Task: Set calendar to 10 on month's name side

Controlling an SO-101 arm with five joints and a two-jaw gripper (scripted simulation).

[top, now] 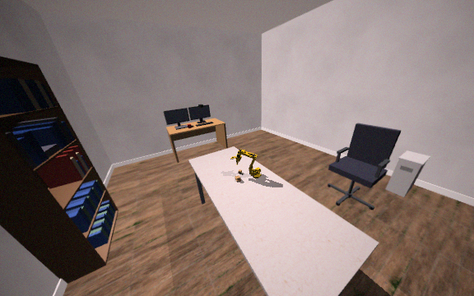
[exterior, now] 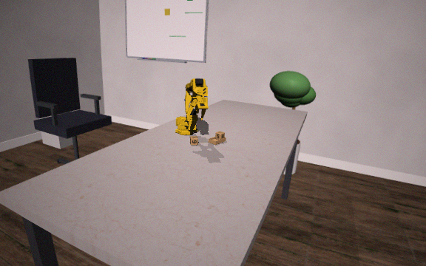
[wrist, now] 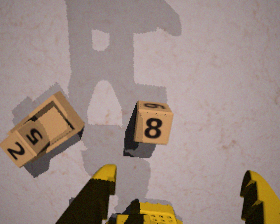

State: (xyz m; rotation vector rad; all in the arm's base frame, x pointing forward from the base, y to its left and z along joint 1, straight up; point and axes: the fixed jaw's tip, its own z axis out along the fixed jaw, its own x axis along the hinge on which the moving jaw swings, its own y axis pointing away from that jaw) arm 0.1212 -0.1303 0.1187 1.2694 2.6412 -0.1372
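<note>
My gripper (top: 234, 160) (exterior: 198, 123) (wrist: 178, 172) is open and empty, raised above the table. In the wrist view its fingers stand wide apart, below the loose cube. The loose wooden cube (top: 240, 172) (exterior: 194, 140) (wrist: 153, 125) stands on the table beside the tray, showing an 8 and, on a narrow face, a 6 or 9. The small wooden tray (exterior: 213, 141) (wrist: 68, 111) lies on the table, with one half uncovered. The other cube (exterior: 220, 135) (wrist: 28, 141) is in its other half, showing a 5 and a 2. The month's name is not readable.
The white table (top: 286, 222) (exterior: 154, 192) carries the arm's base (top: 255, 173) (exterior: 185, 127), close to the cubes. The arm's shadow falls over the table around the tray and loose cube. Chair, shelves and desk stand away from the table.
</note>
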